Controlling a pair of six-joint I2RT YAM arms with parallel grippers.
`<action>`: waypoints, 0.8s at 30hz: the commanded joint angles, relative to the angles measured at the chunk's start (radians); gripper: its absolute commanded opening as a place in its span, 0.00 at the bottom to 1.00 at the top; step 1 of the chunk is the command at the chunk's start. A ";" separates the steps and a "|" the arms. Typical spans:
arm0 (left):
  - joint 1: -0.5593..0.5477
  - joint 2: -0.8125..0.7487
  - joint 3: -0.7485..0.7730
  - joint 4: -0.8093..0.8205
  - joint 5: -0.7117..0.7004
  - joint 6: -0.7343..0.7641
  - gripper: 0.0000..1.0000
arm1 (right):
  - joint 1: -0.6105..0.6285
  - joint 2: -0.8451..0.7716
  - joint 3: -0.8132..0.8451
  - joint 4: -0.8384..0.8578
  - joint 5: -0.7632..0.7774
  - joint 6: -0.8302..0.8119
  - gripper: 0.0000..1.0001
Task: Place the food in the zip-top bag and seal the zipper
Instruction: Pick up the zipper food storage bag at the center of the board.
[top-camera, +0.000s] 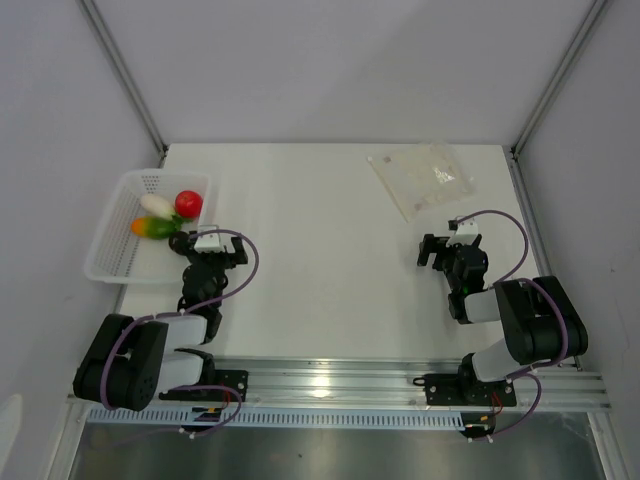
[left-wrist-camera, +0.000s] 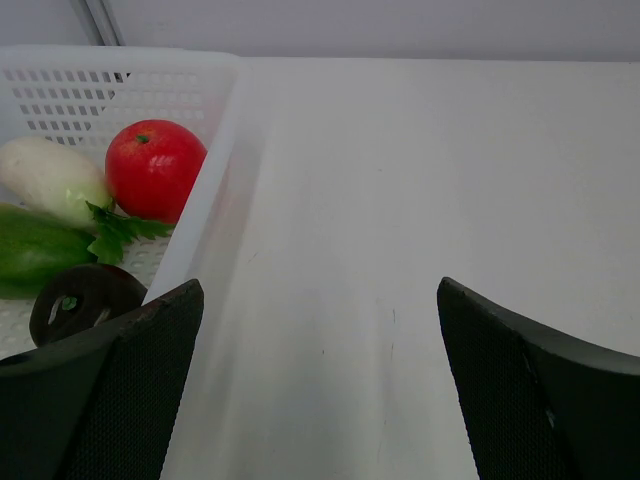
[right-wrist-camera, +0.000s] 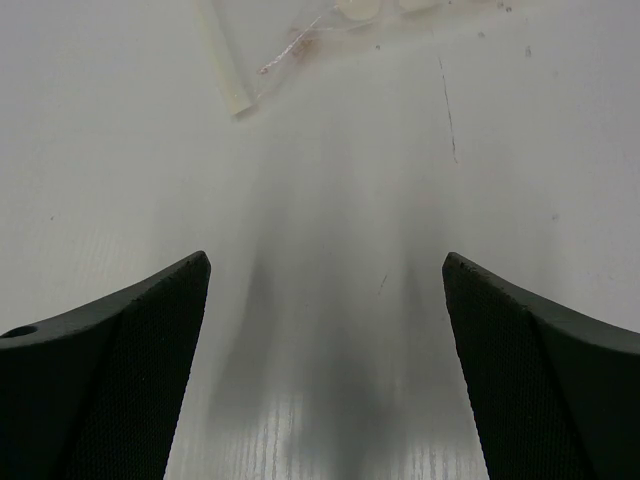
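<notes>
The food lies in a white perforated basket (top-camera: 105, 268) at the left: a red tomato-like ball (top-camera: 188, 203), a white oblong piece (top-camera: 156, 205) and an orange-and-green piece (top-camera: 153, 228). In the left wrist view the ball (left-wrist-camera: 153, 168), the white piece (left-wrist-camera: 50, 178) and the green leafy piece (left-wrist-camera: 35, 250) show behind the basket wall (left-wrist-camera: 215, 200). The clear zip-top bag (top-camera: 420, 177) lies flat at the back right. Its near corner (right-wrist-camera: 300, 30) and zipper strip (right-wrist-camera: 225, 65) show in the right wrist view. My left gripper (top-camera: 203, 240) (left-wrist-camera: 320, 380) is open and empty, just right of the basket. My right gripper (top-camera: 447, 248) (right-wrist-camera: 325, 370) is open and empty, short of the bag.
A dark round piece (left-wrist-camera: 85, 300) also lies in the basket near my left finger. Grey walls with metal posts close the table on three sides. The arm bases sit on an aluminium rail (top-camera: 330, 385) at the near edge.
</notes>
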 joint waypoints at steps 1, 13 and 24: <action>0.009 -0.003 0.029 0.051 -0.004 0.019 1.00 | 0.004 -0.008 0.010 0.073 0.019 -0.020 0.99; 0.001 -0.006 -0.001 0.105 -0.001 0.034 1.00 | -0.003 -0.002 0.015 0.066 0.015 -0.020 0.99; -0.197 -0.311 0.089 -0.140 -0.225 0.162 1.00 | 0.070 -0.176 0.289 -0.452 0.344 0.059 0.99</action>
